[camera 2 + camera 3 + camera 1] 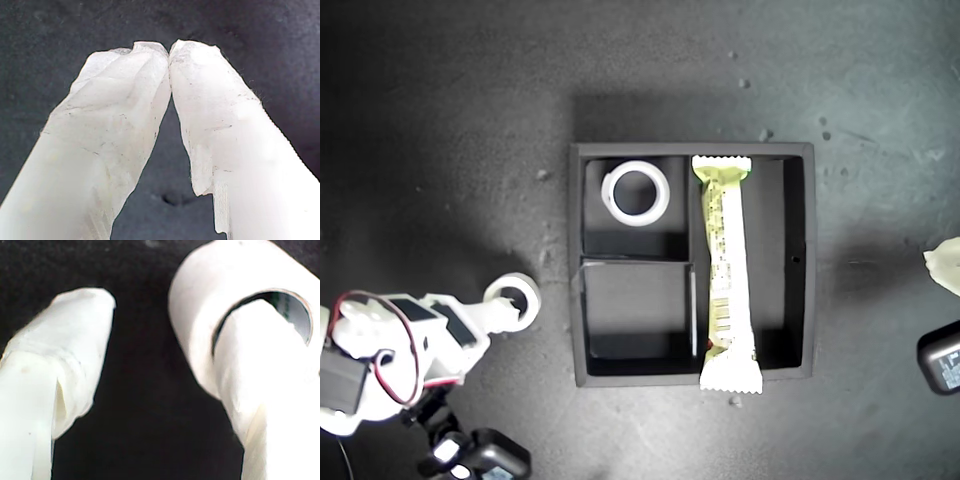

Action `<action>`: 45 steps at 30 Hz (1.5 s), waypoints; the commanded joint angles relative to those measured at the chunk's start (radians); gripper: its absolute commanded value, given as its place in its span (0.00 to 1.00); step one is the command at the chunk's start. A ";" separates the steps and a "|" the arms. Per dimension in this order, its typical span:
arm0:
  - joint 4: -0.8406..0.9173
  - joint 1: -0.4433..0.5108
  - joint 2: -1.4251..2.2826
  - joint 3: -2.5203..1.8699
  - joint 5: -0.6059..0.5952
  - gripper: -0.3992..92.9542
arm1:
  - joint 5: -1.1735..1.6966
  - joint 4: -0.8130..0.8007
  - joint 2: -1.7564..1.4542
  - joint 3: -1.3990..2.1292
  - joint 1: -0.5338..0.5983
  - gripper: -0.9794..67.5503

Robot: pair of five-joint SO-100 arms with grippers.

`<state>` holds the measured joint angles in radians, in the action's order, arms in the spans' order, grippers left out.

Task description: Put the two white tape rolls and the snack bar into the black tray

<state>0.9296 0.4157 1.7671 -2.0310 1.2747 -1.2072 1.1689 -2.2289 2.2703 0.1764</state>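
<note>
The black tray lies mid-table. One white tape roll lies flat in its far small compartment. The snack bar fills the long compartment, with one crimped end over the near wall. The other white tape roll sits on the table to the exterior view's left of the tray. My second gripper is open, and one finger passes through that roll. My first gripper is shut on nothing above the bare dark table.
The tray's near small compartment holds nothing. At the exterior view's right edge a white tip and a black block of the other arm show. Small dark marks dot the dark table.
</note>
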 commanded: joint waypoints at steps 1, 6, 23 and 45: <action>-0.015 -0.017 -0.008 0.012 -0.014 0.18 | -0.012 -0.012 -0.026 0.002 0.005 0.01; -0.034 -0.028 -0.046 0.025 -0.023 0.18 | -0.021 -0.026 -0.026 0.023 0.008 0.01; 0.114 -0.091 -0.201 0.190 -0.006 0.00 | -0.127 -0.456 -0.029 0.367 0.025 0.01; 0.902 -0.189 -0.954 1.904 -0.282 0.00 | -0.123 -0.284 -0.733 0.853 -0.299 0.01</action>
<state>1.8147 0.2316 0.8652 -0.2316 0.9817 -1.3698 0.6857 -2.8103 3.1032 -0.0890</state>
